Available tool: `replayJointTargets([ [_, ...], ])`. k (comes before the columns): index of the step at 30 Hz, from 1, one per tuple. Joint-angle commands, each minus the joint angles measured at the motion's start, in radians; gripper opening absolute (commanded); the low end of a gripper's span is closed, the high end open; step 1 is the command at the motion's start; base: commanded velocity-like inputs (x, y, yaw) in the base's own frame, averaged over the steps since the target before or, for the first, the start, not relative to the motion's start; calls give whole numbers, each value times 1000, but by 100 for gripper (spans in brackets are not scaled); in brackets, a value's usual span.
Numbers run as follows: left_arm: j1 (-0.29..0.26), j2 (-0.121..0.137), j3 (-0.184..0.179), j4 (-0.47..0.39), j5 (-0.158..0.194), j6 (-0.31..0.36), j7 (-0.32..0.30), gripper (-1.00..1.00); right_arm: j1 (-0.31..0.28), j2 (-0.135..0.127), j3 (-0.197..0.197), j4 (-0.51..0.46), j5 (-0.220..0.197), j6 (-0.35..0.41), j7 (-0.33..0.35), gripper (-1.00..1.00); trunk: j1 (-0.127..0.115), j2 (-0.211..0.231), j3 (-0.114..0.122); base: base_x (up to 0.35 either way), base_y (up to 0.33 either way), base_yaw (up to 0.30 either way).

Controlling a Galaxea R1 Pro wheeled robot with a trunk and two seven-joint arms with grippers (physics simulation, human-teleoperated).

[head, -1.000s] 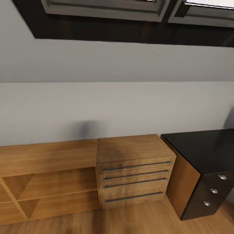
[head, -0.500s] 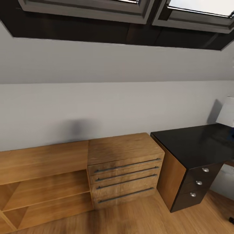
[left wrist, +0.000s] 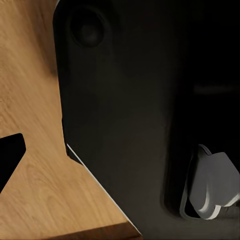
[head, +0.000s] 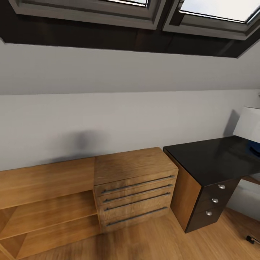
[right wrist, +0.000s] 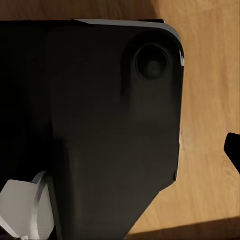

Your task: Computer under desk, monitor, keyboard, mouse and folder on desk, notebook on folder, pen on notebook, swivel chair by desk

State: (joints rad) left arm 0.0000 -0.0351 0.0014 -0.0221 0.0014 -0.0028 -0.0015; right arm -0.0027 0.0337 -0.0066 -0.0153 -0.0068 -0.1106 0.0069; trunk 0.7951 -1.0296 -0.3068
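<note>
Facing a sloped grey wall with skylights (head: pixel 151 14) up top; robot looks to be in transit, nothing in hand that I can see; low wood shelf unit (head: pixel 43 209) sits at left, wood drawer chest (head: pixel 135 187) centre, both against the far wall; black worktop (head: pixel 213 159) starts just right of the chest, its drawer stack (head: pixel 215 200) on the near end; at the far right edge of the worktop a white slab, likely the monitor (head: pixel 249 124) seen from behind, cut off by the frame; a bit of blue (head: pixel 255 148) just below it, can't tell what it is; a dark caster (head: pixel 250 238) on the floor (head: pixel 151 242) at the near right corner, probably the chair's, rest out of frame; keyboard, mouse, notebook, pen not identifiable from here.

Wrist cameras look down on dark robot body panels over wood floor; tool state on either arm: cannot tell, fingers not resolvable.

Key relation: everything task-relevant lies to the right of the robot's heading; worktop's long edge runs right and away; right arm would be the nearer one; my read is the base needs more turn to the right before any reach makes sense.
</note>
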Motion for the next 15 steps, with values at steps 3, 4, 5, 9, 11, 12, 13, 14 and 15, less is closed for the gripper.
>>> replayJointTargets([
  [3, 0, 0, 0, -1, 0, 0, 0, 100, 0, 0, 5, 0, 4, -4, 0, 100, -12, 21, 8, 0, 0, -2],
  [4, 0, 0, 0, -1, 0, 0, 0, 100, 0, 0, 8, 0, 6, -4, 0, 100, -15, 28, 12, 0, 0, -1],
  [5, 0, 0, 0, -1, 0, 0, 0, 100, 0, 0, 8, 0, 6, -4, 0, 100, -19, 35, 15, 0, 0, 0],
  [9, 0, 0, 0, -1, 1, -1, 0, 100, 0, -1, 9, -1, 8, -4, 0, 100, -35, 63, 27, 0, 0, -44],
  [11, 0, 0, 1, -1, 2, -1, 0, 100, 0, -1, 10, -1, 8, -4, 1, 100, -42, 77, 34, 0, 0, -187],
  [12, 0, 0, 2, -1, 2, -1, 0, 100, 0, -1, 10, -1, 8, -4, 1, 100, -46, 84, 37, 0, 0, -226],
  [13, 0, 0, 2, -1, 2, -1, 0, 100, 0, -1, 10, -1, 8, -4, 1, 100, -50, 91, 40, 0, 0, -234],
  [14, 0, 0, 2, -1, 2, -2, 0, 100, 0, -1, 10, -1, 8, -4, 1, 100, -54, 98, 43, 0, 0, -246],
  [15, 0, 0, 3, -1, 2, -2, 0, 100, 0, -1, 10, -2, 8, -4, 1, 100, -58, 105, 46, 0, 0, -251],
])
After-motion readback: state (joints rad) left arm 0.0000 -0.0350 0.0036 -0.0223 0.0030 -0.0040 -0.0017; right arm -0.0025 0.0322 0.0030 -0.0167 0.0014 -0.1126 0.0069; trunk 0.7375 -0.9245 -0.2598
